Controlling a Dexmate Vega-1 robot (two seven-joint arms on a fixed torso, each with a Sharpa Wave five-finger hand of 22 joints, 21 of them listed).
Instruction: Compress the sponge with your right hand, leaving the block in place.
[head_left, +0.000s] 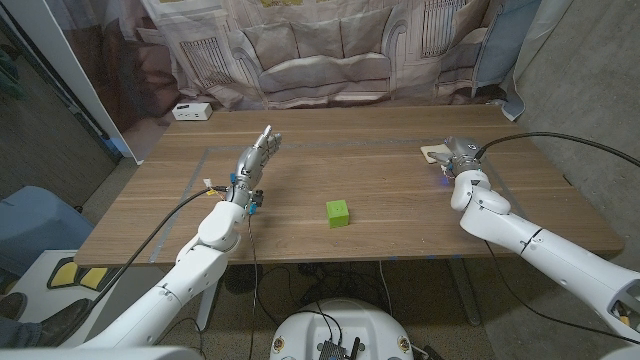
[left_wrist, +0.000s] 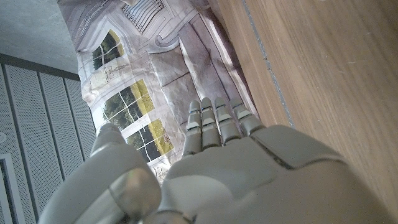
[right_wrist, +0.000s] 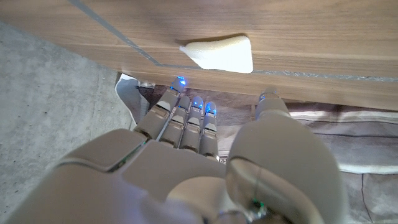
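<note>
In the head view the right hand (head_left: 458, 153) sits at the table's (head_left: 400, 180) far right, just beside a pale sponge (head_left: 432, 152) that lies flat on the wood; whether the fingers touch it cannot be told from here. The green block (head_left: 338, 212) stands near the table's middle, well apart from both hands, and the left hand (head_left: 255, 160) stands on its edge at the left, fingers straight and together, holding nothing. The left wrist view shows that left hand (left_wrist: 217, 162) with fingers extended over the wooden table (left_wrist: 323, 81), nothing in them. In the right wrist view the right hand (right_wrist: 199, 162) has its fingers (right_wrist: 186, 121) apart and empty, the sponge (right_wrist: 221, 53) ahead of the fingertips and not yet gripped. The step in hand looks like the approach; the next move calls for bringing the fingers around the sponge and closing on it, away from the block.
</note>
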